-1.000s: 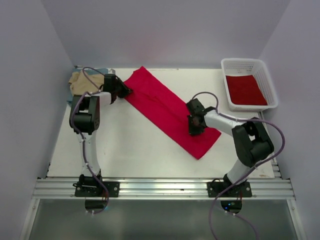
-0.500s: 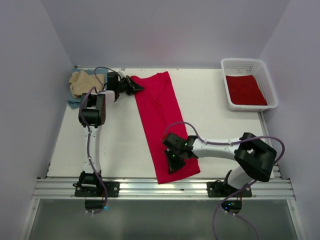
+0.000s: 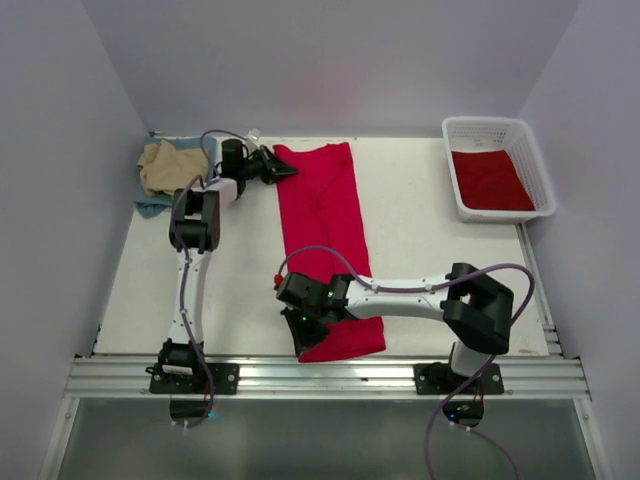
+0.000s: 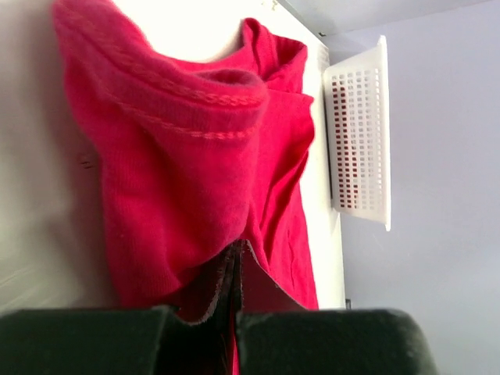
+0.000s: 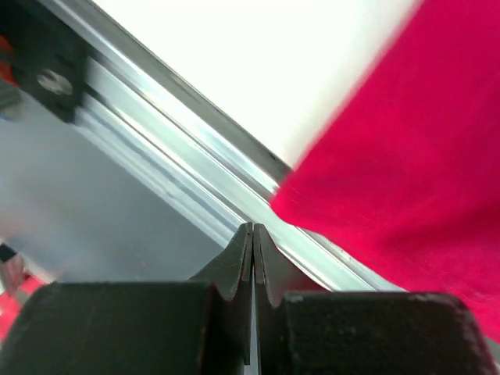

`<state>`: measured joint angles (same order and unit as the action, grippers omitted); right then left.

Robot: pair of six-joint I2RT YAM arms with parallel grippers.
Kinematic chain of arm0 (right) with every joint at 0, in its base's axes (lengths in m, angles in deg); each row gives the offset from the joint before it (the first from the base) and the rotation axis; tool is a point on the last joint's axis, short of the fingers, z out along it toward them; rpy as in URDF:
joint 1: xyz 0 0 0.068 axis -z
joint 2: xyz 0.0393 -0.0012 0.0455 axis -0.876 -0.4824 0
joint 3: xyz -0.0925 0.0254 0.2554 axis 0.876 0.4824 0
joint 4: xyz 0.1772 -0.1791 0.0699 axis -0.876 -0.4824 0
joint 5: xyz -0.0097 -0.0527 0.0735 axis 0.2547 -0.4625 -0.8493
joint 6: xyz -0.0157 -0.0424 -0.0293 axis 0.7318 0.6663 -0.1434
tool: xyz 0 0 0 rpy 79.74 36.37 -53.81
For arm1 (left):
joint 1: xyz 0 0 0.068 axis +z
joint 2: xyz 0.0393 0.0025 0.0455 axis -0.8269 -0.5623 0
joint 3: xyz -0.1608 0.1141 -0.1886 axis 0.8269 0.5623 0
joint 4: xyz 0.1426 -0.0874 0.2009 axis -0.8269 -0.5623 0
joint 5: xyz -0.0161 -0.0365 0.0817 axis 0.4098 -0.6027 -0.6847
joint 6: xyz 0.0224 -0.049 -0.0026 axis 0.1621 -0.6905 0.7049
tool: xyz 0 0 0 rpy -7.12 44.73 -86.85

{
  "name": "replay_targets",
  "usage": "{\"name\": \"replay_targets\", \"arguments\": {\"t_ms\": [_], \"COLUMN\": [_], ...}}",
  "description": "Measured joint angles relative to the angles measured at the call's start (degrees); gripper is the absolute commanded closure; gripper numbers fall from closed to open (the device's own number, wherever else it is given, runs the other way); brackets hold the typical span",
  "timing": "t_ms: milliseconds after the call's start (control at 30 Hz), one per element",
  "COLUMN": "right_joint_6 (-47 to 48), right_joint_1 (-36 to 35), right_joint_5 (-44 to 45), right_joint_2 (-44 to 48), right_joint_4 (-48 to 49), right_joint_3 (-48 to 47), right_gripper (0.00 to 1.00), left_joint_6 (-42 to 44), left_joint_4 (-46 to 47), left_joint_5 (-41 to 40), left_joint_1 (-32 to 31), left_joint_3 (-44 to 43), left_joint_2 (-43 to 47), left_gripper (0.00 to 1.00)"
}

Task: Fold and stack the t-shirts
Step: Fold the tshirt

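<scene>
Up on the overhead view, you've got the red t-shirt (image 3: 325, 230) laid out as a long strip down the middle of the table (image 3: 440, 250), running from the far edge to the near edge. Your left gripper (image 3: 278, 172) is clamped on its far-left corner, and your right gripper (image 3: 305, 322) sits low on the near-left corner, with the arm reaching across the shirt's near end. Off in the far-left corner, a tan shirt (image 3: 165, 165) is bunched on top of a blue-grey shirt (image 3: 150, 205). The white basket (image 3: 497, 128) at the far right has a second red shirt (image 3: 490, 180) lying flat inside. Over on the left wrist cam, the jaws are pinched shut with a fold of the red t-shirt (image 4: 180, 180) caught between them at the left gripper (image 4: 237, 269). The stitched hem bunches up ahead of the fingers, and the basket (image 4: 359, 141) shows off to the right. Down on the right wrist cam, the right gripper (image 5: 253, 234) has its fingers pressed tight together. The red t-shirt (image 5: 391, 141) comes right up against the right finger, with the metal rail (image 5: 180, 148) and the table (image 5: 258, 62) beyond. You can't see any cloth between the tips, so I can't tell you if it's actually holding the shirt.
</scene>
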<state>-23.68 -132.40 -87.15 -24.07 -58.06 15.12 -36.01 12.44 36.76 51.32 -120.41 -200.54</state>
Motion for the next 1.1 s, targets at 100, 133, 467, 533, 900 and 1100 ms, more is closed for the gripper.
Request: {"name": "replay_targets", "arguments": {"t_ms": [100,133,467,533,900,1100], "right_joint_6": [4.48,6.27,21.51,24.09,33.73,34.16], "right_joint_1": [0.04,0.13,16.11,22.14,36.85,41.38], "right_joint_5": [4.74,6.86,24.61,27.34,24.81,18.45], "right_joint_2": [0.63,1.18,3.63,-0.31,-39.01,-43.58], "right_joint_4": [-4.20,-5.92,-12.92,-13.31,-18.21,-17.57], "right_joint_3": [-7.98,-11.10,-34.23,-38.40,-74.34,-74.49], "right_gripper": [0.95,0.90,0.33,0.32,0.38,0.50], "left_joint_6": [-0.46,0.42,17.11,18.03,18.43,18.88], "left_joint_4": [1.75,1.97,-9.44,-9.35,-12.74,-14.69], "left_joint_5": [0.96,0.81,-18.69,-23.15,-30.38,-30.91], "left_joint_1": [-0.17,-0.17,0.13,0.24,0.31,0.24], "left_joint_3": [0.61,1.84,20.00,24.39,60.22,66.99], "left_joint_2": [0.85,2.14,39.80,47.60,63.91,74.36], "left_gripper": [0.57,0.47,0.00,0.00,0.00,0.00]}}
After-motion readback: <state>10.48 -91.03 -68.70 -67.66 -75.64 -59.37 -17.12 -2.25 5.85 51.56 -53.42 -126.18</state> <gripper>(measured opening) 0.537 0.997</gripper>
